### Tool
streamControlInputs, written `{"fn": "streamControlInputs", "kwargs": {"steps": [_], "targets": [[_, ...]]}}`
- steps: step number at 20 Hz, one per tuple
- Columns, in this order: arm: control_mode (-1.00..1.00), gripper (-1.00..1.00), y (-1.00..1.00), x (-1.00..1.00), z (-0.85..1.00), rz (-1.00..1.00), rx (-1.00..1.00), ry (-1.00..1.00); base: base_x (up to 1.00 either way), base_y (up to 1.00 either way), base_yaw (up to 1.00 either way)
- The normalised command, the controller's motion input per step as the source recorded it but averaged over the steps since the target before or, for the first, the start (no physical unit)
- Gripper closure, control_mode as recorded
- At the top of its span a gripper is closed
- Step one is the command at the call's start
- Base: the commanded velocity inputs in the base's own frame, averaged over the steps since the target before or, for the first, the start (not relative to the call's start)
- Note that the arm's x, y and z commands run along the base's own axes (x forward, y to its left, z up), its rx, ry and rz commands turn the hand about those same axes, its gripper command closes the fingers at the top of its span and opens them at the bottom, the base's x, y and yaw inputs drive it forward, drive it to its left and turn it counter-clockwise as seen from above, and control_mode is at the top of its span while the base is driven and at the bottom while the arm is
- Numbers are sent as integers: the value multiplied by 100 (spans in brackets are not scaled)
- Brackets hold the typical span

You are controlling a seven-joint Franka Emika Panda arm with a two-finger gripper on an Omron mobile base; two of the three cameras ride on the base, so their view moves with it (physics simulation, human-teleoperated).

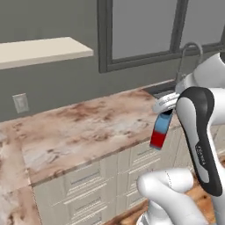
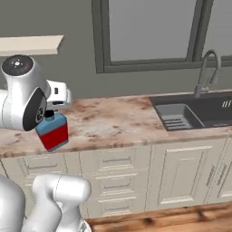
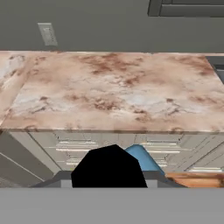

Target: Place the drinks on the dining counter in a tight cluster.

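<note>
Gripper [image 2: 49, 113] was clamped on the dark top of the red-and-blue container [image 2: 53, 131], holding it up in the air and tilted, hanging in front of the edge of the marbled wall counter [image 2: 118, 120] and over the cream drawers [image 2: 113, 179]. In the left base view the container [image 1: 160, 129] sat just under the wrist, blue half up and red half down, not touching the stone. Sink [image 2: 190, 113] and faucet [image 2: 206, 72] were well off to the right under the window [image 2: 149, 31]; in the hand view the container's blue shoulder [image 3: 142, 159] poked out beside its dark top, with the wall outlet [image 3: 47, 34] beyond the counter.
</note>
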Motion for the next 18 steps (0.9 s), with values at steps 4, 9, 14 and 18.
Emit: {"fn": "streamControlInputs", "kwargs": {"steps": [4,9,14,18], "targets": [[100,100,0,0,0,0,0,0,0,-19,-89],[100,100,0,0,0,0,0,0,0,-5,-92],[100,100,0,0,0,0,0,0,0,-4,-92],[100,100,0,0,0,0,0,0,0,0,-93]]}}
